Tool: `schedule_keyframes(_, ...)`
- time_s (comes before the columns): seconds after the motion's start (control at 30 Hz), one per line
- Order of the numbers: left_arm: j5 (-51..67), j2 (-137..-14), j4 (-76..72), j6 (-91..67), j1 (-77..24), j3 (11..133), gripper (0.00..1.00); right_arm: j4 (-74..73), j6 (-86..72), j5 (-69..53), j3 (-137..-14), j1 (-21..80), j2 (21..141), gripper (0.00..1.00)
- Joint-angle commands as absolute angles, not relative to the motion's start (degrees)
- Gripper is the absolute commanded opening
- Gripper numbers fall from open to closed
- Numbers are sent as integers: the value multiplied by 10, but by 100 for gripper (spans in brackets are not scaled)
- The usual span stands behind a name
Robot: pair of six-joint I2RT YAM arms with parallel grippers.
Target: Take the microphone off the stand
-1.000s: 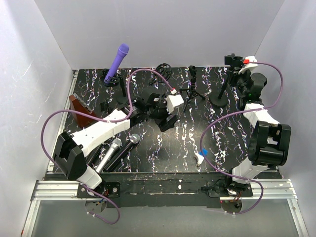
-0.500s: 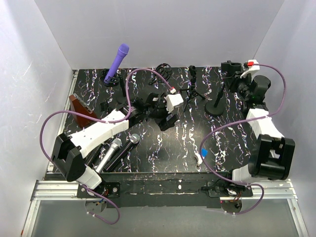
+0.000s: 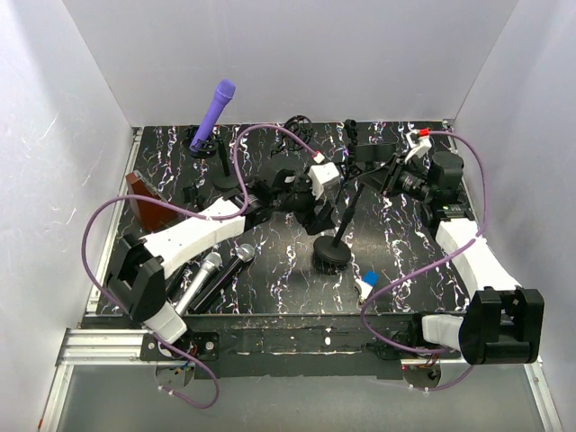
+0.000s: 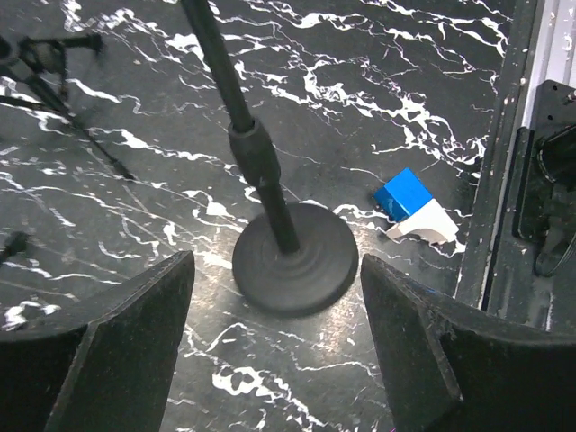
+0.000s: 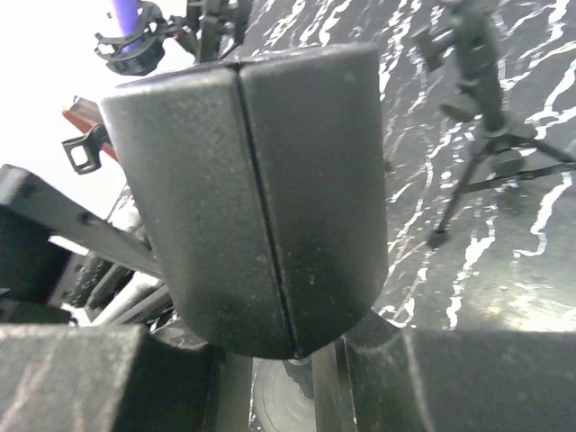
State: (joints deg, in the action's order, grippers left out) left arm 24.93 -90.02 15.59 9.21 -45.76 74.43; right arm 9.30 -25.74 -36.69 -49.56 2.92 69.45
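The right claw [image 3: 385,171] is clamped on the thin neck just below a stubby black barrel [image 5: 261,189] at the head of a black stand [image 3: 346,211]. In the right wrist view the barrel fills most of the frame. It is matte and slightly tapered, with a rounded lower edge and a thin seam down its face. Whether it is the microphone's body or the stand's clip cannot be told. The stand's thin pole, with a thicker collar partway along it, leans from that grip down to a round ridged base [image 4: 295,256]. The base is near the middle of the black, white-veined surface [image 4: 387,72], though whether it sits flat there is unclear. The left claw [image 4: 277,297] hangs above the base with its jaws spread wide and nothing between them. A blue-and-white block [image 4: 412,205] lies just beside the base. A purple microphone [image 3: 216,108] stands tilted in a separate holder at the back left. Near the front left, a silver-headed microphone [image 3: 200,281] and a black microphone [image 3: 236,261] lie side by side. A brown block [image 3: 148,202] sits by the left edge, and a small tripod [image 5: 486,117] stands toward the back.
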Motion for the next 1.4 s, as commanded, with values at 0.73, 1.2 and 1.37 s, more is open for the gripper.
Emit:
schedule_keyframes(0.73, 230, -1086, 114, 8, -451, 859, 0, 108, -389, -304, -545, 86, 757, 1)
schedule_keyframes(1.2, -198, -1082, 138, -59, -512, 848, 24, -281, -600, 95, -684, 212, 794, 1)
schedule_keyframes(1.37, 117, -1054, 130, -79, -433, 827, 74, -93, -470, -32, -615, 184, 780, 1)
